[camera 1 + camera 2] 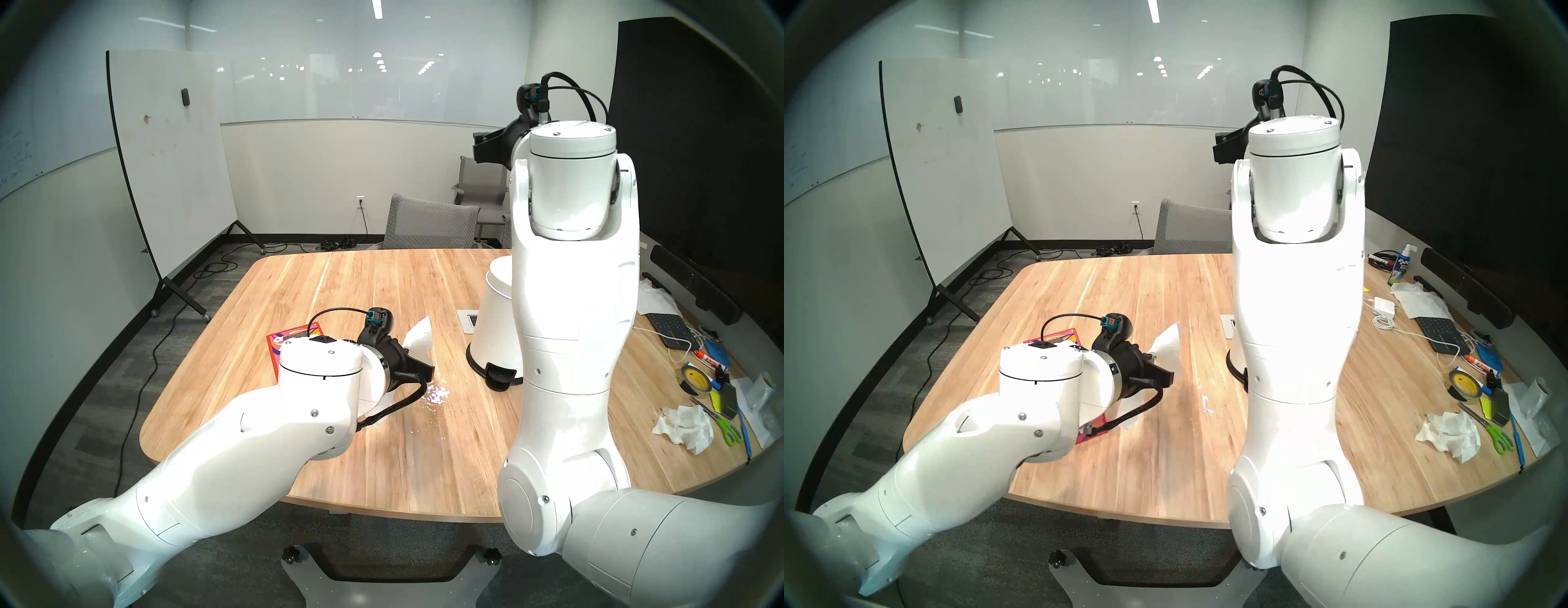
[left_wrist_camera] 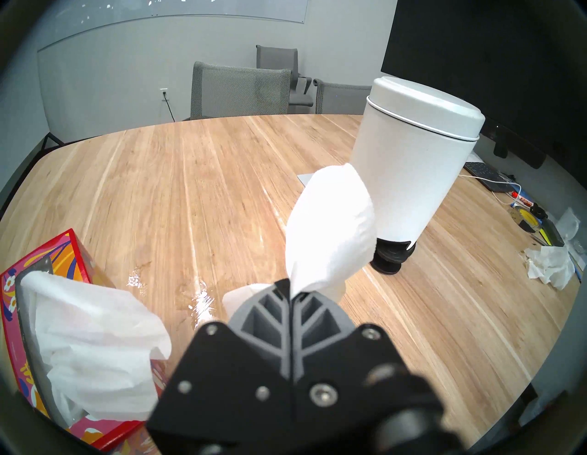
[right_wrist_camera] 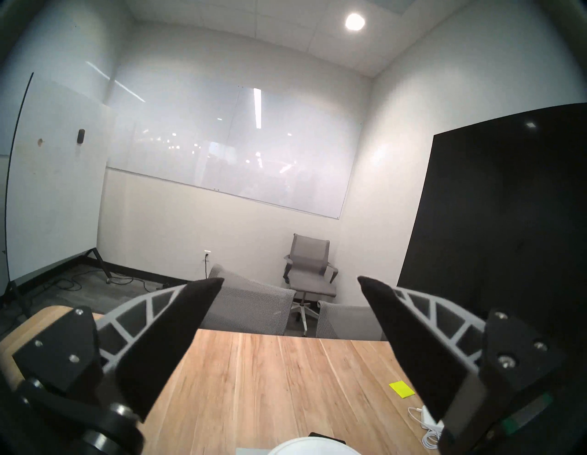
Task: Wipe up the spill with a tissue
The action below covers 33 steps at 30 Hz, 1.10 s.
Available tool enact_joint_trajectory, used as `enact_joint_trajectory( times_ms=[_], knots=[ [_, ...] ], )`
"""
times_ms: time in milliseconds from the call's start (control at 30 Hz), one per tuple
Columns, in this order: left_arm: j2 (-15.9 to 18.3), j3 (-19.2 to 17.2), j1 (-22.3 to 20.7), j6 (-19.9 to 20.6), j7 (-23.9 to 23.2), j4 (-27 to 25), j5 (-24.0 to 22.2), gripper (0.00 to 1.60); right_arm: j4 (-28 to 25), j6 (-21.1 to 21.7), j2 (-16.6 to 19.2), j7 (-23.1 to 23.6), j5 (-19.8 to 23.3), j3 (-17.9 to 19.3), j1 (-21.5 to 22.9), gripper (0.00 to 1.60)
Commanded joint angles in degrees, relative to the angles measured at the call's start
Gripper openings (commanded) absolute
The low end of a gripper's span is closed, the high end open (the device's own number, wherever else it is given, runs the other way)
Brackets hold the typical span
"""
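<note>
The tissue (image 2: 330, 228) stands pinched in the left gripper (image 2: 290, 294), at lower centre above the spill (image 2: 200, 302), ready for wiping; the right gripper (image 3: 290, 281) gapes empty.

1. Glossy white arm shells, rounded, with small silver screws at the joints.
2. Black wrist housings, each topped by a teal-and-orange plug and a looping black braided cable.
3. Grey lattice-ribbed fingers (image 3: 444, 313) with black pads, bolted to black plates on each pincer.
</note>
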Motion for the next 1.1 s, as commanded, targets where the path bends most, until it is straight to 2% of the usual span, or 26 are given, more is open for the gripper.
enact_joint_trajectory(
  times_ms=[0,100,133,167,233,467,500,533,733,767,800,833,933,967,1000,1033,1067],
  knots=[
    [-0.21,-0.14,-0.42,-0.22,-0.21,-1.18,0.24,0.00,0.38,-0.18,-1.62,3.04,-3.15,0.01,2.99,1.60],
    [-0.23,-0.14,-0.41,-0.23,-0.29,-1.12,0.32,0.00,-3.97,-0.18,-2.21,4.01,-4.07,-0.03,2.16,1.60],
    [-0.23,-0.14,-0.41,-0.23,-0.29,-1.12,0.32,0.00,-3.97,-0.18,-2.21,4.01,-4.07,-0.03,2.16,1.60],
    [-0.24,-0.14,-0.41,-0.23,-0.33,-1.07,0.36,0.00,-6.92,-0.18,-2.32,4.30,-4.44,-0.01,1.00,1.60],
    [-0.25,-0.14,-0.41,-0.22,-0.35,-1.03,0.37,0.00,-5.33,-0.18,-2.32,3.91,-4.71,0.11,2.04,1.60],
    [-0.27,-0.13,-0.39,-0.21,-0.49,-0.84,0.47,0.00,-10.97,-0.18,-1.58,4.81,-6.37,1.30,-5.70,1.60],
    [-0.27,-0.12,-0.39,-0.22,-0.52,-0.82,0.48,0.00,-13.18,-0.18,-1.59,5.19,-6.52,1.58,-7.42,1.60],
    [-0.27,-0.12,-0.39,-0.22,-0.54,-0.80,0.50,0.00,-12.39,-0.18,-1.47,5.41,-6.64,2.16,-6.38,1.60],
    [-0.27,-0.12,-0.38,-0.23,-0.67,-0.74,0.62,0.00,-18.20,-0.18,-1.90,7.60,-7.83,3.92,-13.37,1.60],
    [-0.27,-0.12,-0.37,-0.23,-0.69,-0.73,0.63,0.00,-17.82,-0.18,-2.04,7.99,-7.89,4.17,-12.09,1.60],
    [-0.27,-0.11,-0.37,-0.23,-0.72,-0.72,0.65,0.00,-19.28,-0.18,-2.21,8.38,-8.03,3.92,-15.23,1.60],
    [-0.27,-0.11,-0.37,-0.23,-0.74,-0.71,0.66,0.00,-18.82,-0.18,-2.30,8.89,-8.21,4.22,-13.39,1.60],
    [-0.26,-0.11,-0.36,-0.23,-0.79,-0.68,0.71,0.00,-21.11,-0.18,-2.55,9.80,-8.63,4.31,-17.30,1.60],
    [-0.26,-0.11,-0.36,-0.23,-0.81,-0.68,0.72,0.00,-21.26,-0.18,-2.58,10.06,-8.75,4.48,-16.83,1.60],
    [-0.26,-0.11,-0.36,-0.24,-0.83,-0.67,0.74,0.00,-22.65,-0.18,-2.56,10.42,-8.98,4.35,-19.14,1.60],
    [-0.26,-0.11,-0.36,-0.24,-0.84,-0.67,0.75,0.00,-22.62,-0.18,-2.10,10.80,-9.11,4.47,-17.77,1.60],
    [-0.26,-0.11,-0.36,-0.24,-0.86,-0.67,0.77,0.00,-23.88,-0.18,-1.69,11.13,-9.17,4.20,-19.98,1.60]
  ],
)
